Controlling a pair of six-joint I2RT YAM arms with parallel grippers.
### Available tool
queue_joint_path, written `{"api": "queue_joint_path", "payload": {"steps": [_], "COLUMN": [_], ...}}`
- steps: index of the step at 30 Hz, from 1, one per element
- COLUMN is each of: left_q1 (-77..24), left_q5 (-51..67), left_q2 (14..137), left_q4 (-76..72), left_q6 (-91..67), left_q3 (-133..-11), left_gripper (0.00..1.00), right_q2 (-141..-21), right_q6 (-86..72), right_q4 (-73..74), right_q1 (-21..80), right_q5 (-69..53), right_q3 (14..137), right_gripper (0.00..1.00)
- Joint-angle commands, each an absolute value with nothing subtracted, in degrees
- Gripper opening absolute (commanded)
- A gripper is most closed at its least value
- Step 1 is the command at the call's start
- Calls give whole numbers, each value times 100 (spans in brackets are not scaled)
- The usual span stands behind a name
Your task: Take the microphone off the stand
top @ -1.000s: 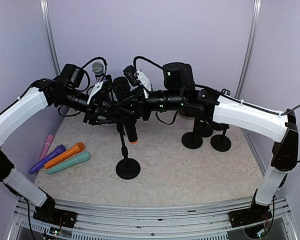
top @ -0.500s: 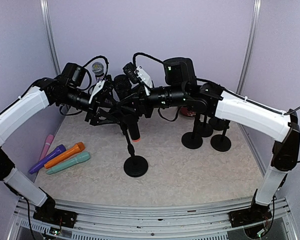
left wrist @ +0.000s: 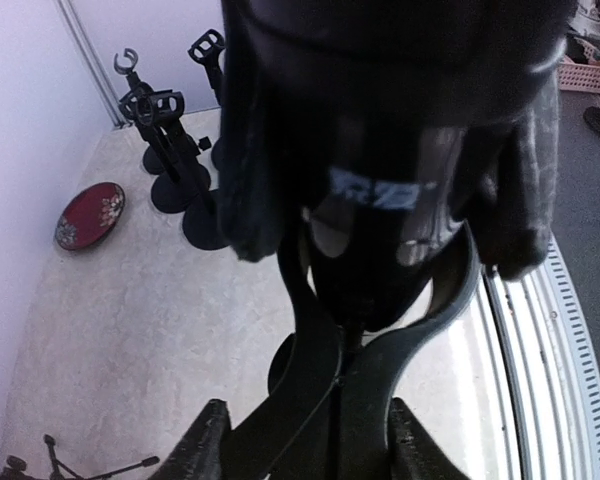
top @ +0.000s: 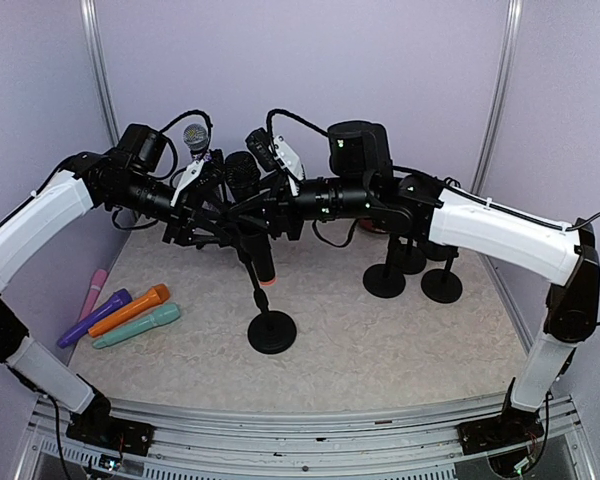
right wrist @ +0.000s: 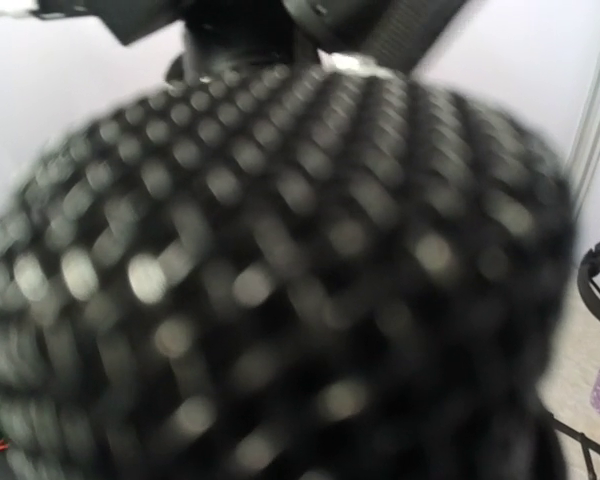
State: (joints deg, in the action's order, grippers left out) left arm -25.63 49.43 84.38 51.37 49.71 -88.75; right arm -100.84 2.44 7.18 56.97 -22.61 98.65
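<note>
Both arms are right in on the black microphone (top: 262,258), seated in its stand (top: 272,332) mid-table.
From the top, the right gripper (top: 263,205) is clenched on the microphone body under the grille (right wrist: 280,280); its wrist camera gives mostly that grille, blurred; the left gripper (left wrist: 305,445) has fingers flanking the stand's clip (left wrist: 310,330), squeezing or not I cannot tell; the left wrist view lays open a red plate (left wrist: 90,215) that the right arm largely covers from above.

black microphone (top: 243,176), black stand (top: 271,332)
</note>
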Motion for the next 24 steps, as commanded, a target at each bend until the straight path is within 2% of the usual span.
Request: {"api": "queue_joint_path", "payload": {"steps": [1, 5, 7, 14, 18, 19, 20, 24], "left_q1": [-2449, -2595, -2714, -2963, -3074, -3110, -3143, -3150], "left_q5": [5364, 5035, 4769, 4362, 4132, 3971, 3790, 3657], "left_q2": [8616, 8618, 8630, 8654, 8688, 8684, 8686, 8645], "left_q4": [5428, 5073, 5034, 4939, 4772, 4650, 4484, 4395], "left_q6": [5118, 4894, 4878, 4865, 4752, 4645, 4499, 4327], "left_q3": [-9131, -9038, -9034, -9022, -8997, -8961, -8904, -8885], "left_gripper": [36, 13, 7, 3, 2, 4, 12, 64], "right_q2": [-9820, -9776, -9753, -9437, -8894, -8755, -8616, -8333], "right_q6": [232, 229, 228, 666, 741, 691, 615, 181], "right_q4": [309, 318, 337, 606, 191, 2, -233, -898], "right_q1": [5744, 5748, 5746, 5744, 5745, 5740, 5746, 5756], "right_q5": [-2355, -2426, -2470, -2083, -1782, -1726, -1701, -1671], "right_q3": [9852, 9908, 10029, 10765, 10538, 10362, 10166, 9523], "right_gripper": [0, 0, 0, 0, 0, 0, 0, 0]}}
